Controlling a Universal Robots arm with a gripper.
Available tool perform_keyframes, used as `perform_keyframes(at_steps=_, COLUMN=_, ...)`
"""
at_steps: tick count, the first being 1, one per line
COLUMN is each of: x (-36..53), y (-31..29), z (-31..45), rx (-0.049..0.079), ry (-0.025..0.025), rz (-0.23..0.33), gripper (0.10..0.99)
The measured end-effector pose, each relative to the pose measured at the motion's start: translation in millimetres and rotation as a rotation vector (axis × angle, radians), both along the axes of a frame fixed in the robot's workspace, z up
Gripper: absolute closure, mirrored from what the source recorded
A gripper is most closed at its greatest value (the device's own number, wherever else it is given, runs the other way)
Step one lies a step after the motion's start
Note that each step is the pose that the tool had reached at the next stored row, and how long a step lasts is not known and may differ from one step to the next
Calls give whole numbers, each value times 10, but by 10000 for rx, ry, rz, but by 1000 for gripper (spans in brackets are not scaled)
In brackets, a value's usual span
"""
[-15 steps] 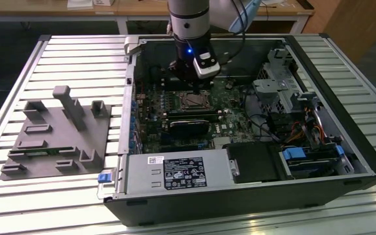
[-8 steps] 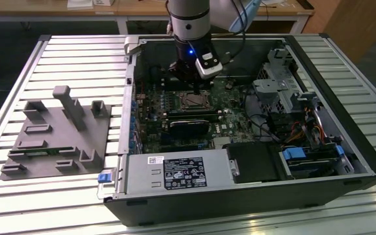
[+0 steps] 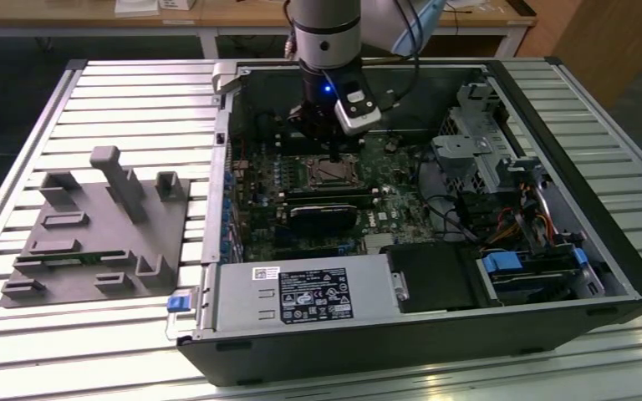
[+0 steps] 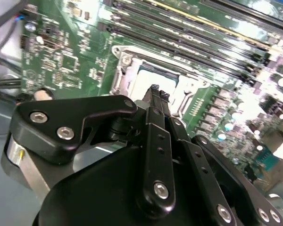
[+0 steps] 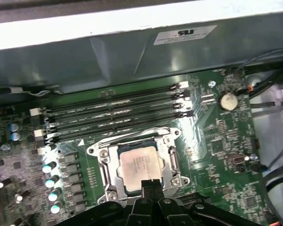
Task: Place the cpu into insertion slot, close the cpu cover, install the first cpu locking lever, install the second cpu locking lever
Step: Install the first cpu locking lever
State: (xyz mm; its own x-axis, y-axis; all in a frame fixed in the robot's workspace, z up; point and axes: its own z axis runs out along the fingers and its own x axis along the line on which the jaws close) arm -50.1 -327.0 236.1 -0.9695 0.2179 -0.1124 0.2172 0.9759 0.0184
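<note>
The cpu [image 5: 138,165] lies flat in the insertion slot [image 5: 104,157], its pale metal face up, and the cpu cover [image 5: 171,162] is folded down around it so the chip shows through the square window. In the second wrist view the same chip [image 4: 153,81] is a bright patch inside the silvery frame [image 4: 119,70], partly hidden by the fingertips. The pincer [image 5: 150,184] hangs directly over the socket's near edge, its two black fingers [image 4: 156,96] pressed together with nothing between them; whether the tips touch the frame cannot be told.

Beside the socket run four long black memory slots [image 5: 115,112], and a round coin battery [image 5: 228,100] sits on the green motherboard [image 5: 217,155] past their ends.

In the exterior view the arm [image 3: 321,33] reaches down into an open computer case [image 3: 588,251] lying on its side on the slatted metal counter [image 3: 131,92], toward the counter's far edge. The pincer [image 3: 333,155] is just above the socket [image 3: 329,173]. A grey moulded fixture [image 3: 104,225] rests on the counter well apart, on the exterior view's left.
</note>
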Motion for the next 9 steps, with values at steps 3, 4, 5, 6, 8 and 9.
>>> perform_keyframes(at_steps=3, x=35, y=0, z=-1, rx=-2, ry=504, rz=1, gripper=980)
perform_keyframes(at_steps=4, x=42, y=-1, z=-1, rx=-4, ry=607, rz=1, gripper=980)
perform_keyframes(at_steps=5, x=42, y=-1, z=-1, rx=-4, ry=614, rz=0, gripper=980)
perform_keyframes(at_steps=6, x=42, y=-1, z=-1, rx=-4, ry=615, rz=0, gripper=980)
perform_keyframes(at_steps=8, x=45, y=-1, z=-2, rx=-2, ry=615, rz=4, gripper=980)
perform_keyframes(at_steps=9, x=56, y=0, z=-3, rx=-2, ry=614, rz=47, gripper=980)
